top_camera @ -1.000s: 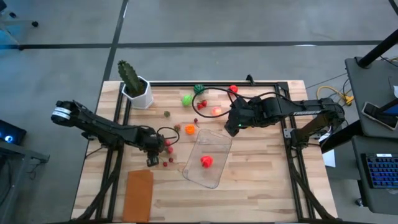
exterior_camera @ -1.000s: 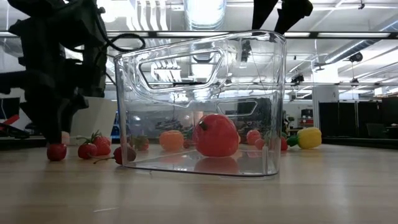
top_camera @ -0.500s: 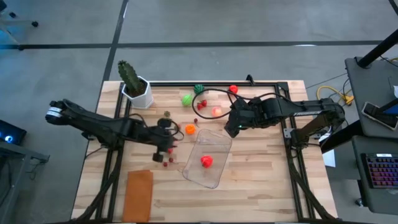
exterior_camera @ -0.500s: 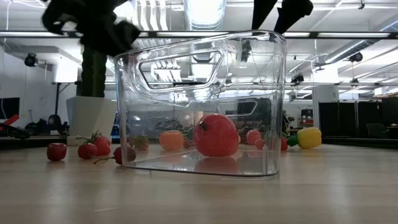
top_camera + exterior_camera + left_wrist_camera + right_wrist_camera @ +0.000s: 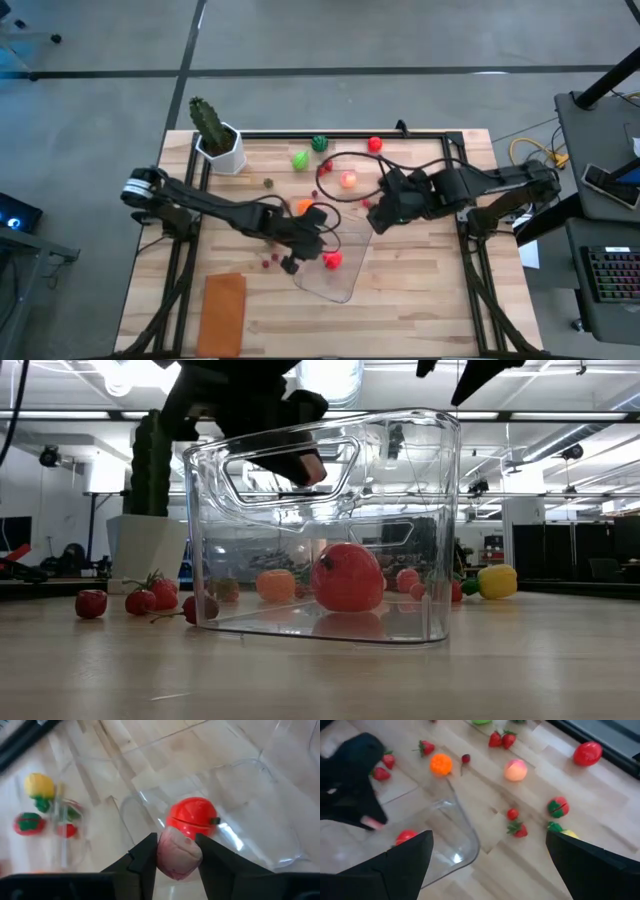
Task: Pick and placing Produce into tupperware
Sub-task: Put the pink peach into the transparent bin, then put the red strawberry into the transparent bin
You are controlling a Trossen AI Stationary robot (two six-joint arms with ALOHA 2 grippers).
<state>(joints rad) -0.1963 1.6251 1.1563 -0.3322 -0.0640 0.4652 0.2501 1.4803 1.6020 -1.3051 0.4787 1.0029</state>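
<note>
The clear tupperware (image 5: 338, 268) sits mid-table with one red toy fruit (image 5: 331, 260) on its floor (image 5: 347, 577). My left gripper (image 5: 298, 258) hovers over the container's left part, shut on a small pinkish piece of produce (image 5: 179, 854). My right gripper (image 5: 376, 218) hangs open above the table just off the container's far right corner, its fingers wide apart (image 5: 487, 870), touching nothing. Loose produce lies on the table: an orange piece (image 5: 305, 207), a peach one (image 5: 348, 179), a light green one (image 5: 300, 159), and small red ones (image 5: 268, 262). My left gripper pinches the pinkish piece between its two fingers (image 5: 145, 862), one on each side of it (image 5: 172, 862). The fingers point down from above. The piece is lifted clear and hangs over the container's inside, above the red fruit (image 5: 192, 817); in the low view it shows at the fingertips (image 5: 315, 472).
A cactus in a white pot (image 5: 215, 135) stands at the far left corner. A flat orange-brown rectangle (image 5: 223, 310) lies near the near left edge. More produce sits along the far edge: dark green (image 5: 320, 143), red (image 5: 375, 144). Black cables loop over the far middle.
My left gripper rose from the table by the small red pieces left of the container, carrying the pinkish piece, and swung toward the table's right until it hung over the container. My right arm drew slightly toward the near edge.
</note>
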